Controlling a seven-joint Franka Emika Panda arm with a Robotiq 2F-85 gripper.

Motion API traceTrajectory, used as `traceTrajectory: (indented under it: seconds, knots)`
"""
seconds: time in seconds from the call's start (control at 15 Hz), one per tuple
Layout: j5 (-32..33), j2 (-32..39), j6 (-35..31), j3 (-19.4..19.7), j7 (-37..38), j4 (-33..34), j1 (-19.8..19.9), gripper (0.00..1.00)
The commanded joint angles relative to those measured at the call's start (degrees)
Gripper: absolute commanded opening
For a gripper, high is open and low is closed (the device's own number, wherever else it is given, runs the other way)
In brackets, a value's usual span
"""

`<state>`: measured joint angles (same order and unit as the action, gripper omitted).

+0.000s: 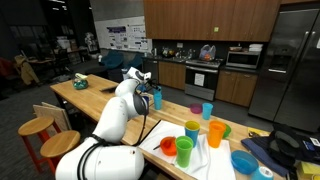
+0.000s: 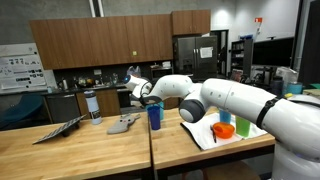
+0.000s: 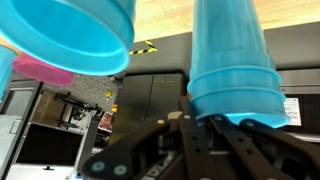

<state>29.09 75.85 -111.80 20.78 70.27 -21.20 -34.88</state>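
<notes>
My gripper [image 3: 215, 125] is shut on the rim of a tall blue cup [image 3: 232, 55], one finger inside the wall and one outside. In both exterior views the gripper [image 1: 150, 93] [image 2: 147, 96] reaches down onto this blue cup [image 1: 157, 100] [image 2: 154, 116] at the middle of the long wooden table [image 2: 90, 150]. The frames do not show whether the cup rests on the tabletop or hangs just above it. A second blue cup [image 3: 65, 35] [image 1: 208, 110] and a pink bowl [image 3: 45, 68] [image 1: 196, 108] stand close beside it.
A white cloth [image 1: 205, 160] on the table carries an orange cup [image 1: 216, 132] [image 2: 226, 118], a green cup and a red bowl [image 1: 168, 146], with a blue bowl [image 1: 244, 161] just beside the cloth. A grey flat object [image 2: 123, 124] and a water bottle [image 2: 93, 104] lie farther along. Wooden stools [image 1: 35, 127] line the table's side.
</notes>
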Motion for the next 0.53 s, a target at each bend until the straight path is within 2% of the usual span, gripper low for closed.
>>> traceTrajectory:
  seconds: [0.0,0.4,0.47]
  knots:
    - [-0.04,1.0,-0.51,0.67,2.07,0.19,-0.62,0.02]
    - [-0.05,0.96,-1.56,0.89,1.8,0.02,-0.18,0.02]
    - [-0.09,1.07,-0.67,0.91,2.62,0.02,-0.8,0.34]
